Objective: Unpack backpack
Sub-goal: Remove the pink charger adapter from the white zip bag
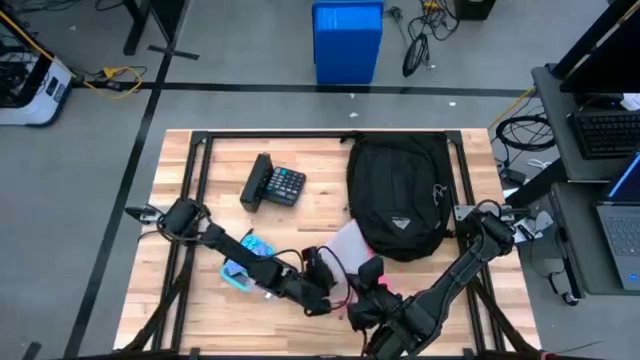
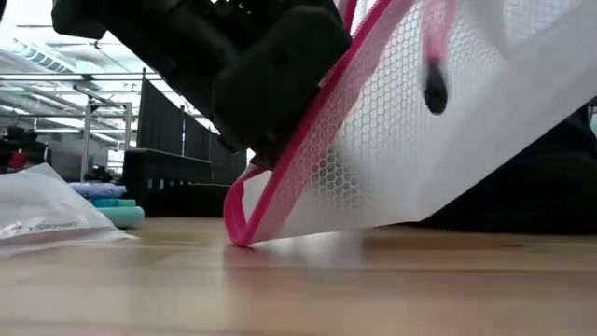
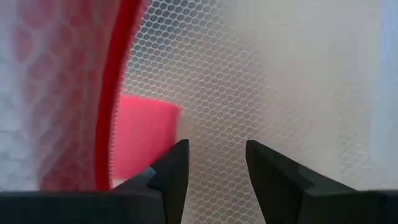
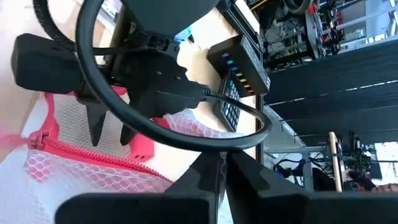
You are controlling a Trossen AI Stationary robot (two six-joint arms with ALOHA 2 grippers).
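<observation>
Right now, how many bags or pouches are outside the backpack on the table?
2. A white mesh pouch with a pink zipper, tilted up beside the backpack; a clear plastic bag farther left on the table. Others may be hidden.

The white mesh pouch (image 2: 438, 140) runs off the low view's top and right edges, hiding most of the backpack (image 2: 550, 187). In the high view's lower centre, both arms cover where the pouch is held.
</observation>
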